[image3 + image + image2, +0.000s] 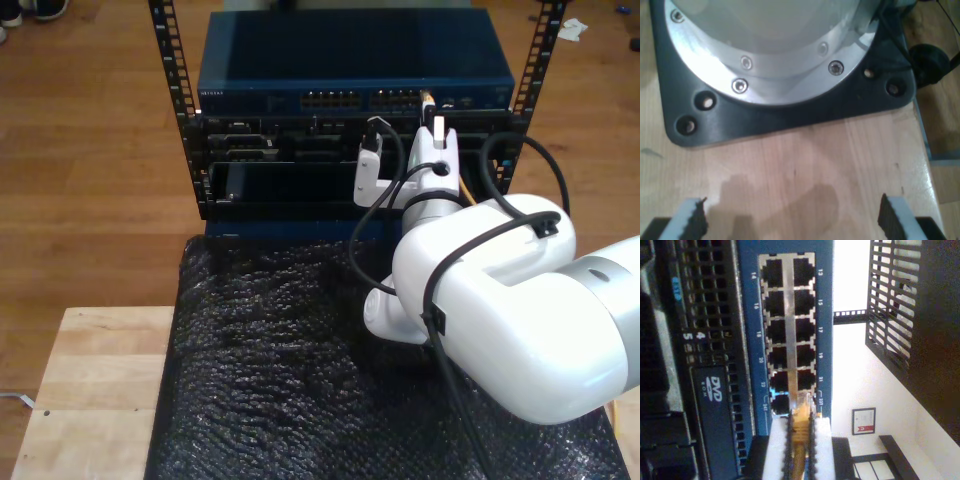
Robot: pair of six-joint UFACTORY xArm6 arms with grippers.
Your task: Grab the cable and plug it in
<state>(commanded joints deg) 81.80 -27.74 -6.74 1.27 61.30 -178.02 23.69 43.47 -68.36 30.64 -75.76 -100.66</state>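
The rack [350,110] stands at the exterior view's top, with the blue network switch [747,340] mounted in it. My second claw [801,440] is clenched on the cable [800,435]; its clear plug [804,404] sits at a port in the switch's lower row, beside port 24. My first claw [790,220] is released, pads [692,220] well apart above the wooden tabletop [805,165], near a dark arm base plate [790,112].

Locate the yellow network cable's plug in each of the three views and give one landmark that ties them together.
First wrist view: not in it.
Second wrist view: cable plug between my second gripper pads, tip at the port marked 23.
Exterior view: yellow tip above the white gripper, at the switch's front.
Shared landmark: blue network switch.
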